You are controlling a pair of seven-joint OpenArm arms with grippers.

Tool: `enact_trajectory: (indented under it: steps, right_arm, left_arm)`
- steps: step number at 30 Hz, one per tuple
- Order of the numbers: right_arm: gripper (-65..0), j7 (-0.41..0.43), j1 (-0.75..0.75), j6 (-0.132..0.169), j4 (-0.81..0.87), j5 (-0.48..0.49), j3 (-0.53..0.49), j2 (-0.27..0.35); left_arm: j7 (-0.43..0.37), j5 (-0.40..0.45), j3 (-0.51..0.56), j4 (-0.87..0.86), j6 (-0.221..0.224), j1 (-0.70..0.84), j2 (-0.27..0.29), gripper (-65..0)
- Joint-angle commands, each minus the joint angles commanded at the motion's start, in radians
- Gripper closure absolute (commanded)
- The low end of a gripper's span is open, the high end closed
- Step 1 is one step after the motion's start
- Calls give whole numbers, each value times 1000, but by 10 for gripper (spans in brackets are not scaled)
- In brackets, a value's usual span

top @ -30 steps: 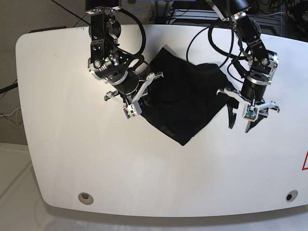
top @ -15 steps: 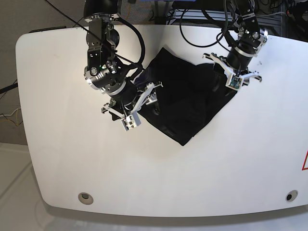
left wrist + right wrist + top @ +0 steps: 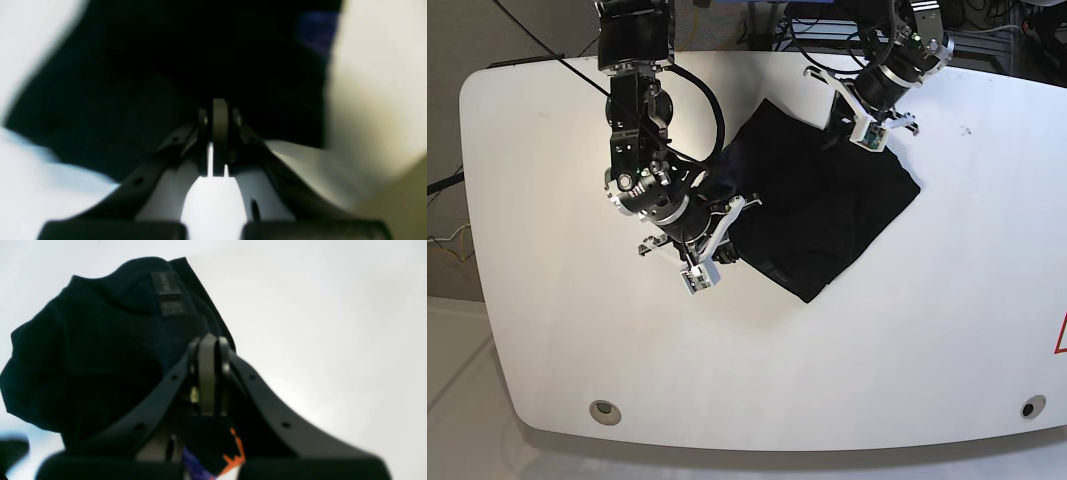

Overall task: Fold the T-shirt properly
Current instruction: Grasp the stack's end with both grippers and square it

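Base view shows the T-shirt (image 3: pixel 827 215) lying mid-table as a folded diamond, right gripper (image 3: pixel 712 245) pinched on its left edge and left gripper (image 3: pixel 867 120), fingers together, over the middle of its far edge, probably to square the fold.

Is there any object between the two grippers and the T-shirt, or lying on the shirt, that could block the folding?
Nothing visible does. The T-shirt lies alone on the white table. The right gripper is at its left edge and the left gripper at its upper edge, both directly at the cloth.
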Motion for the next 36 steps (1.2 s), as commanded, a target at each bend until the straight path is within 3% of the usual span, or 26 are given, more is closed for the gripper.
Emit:
enact_trajectory:
  steps: [19,34,36]
  right_arm:
    - [0,170,5,0,-272,0,2,87]
    - [0,201,-97,0,-265,0,2,101]
    - [0,201,-117,0,-249,0,2,101]
  left_arm:
    - [-5,2,43,-135,8,-34,0,0]
    - [-5,0,-34,-281,3,-157,0,0]
    - [-5,0,-41,-284,3,-183,-20,0]
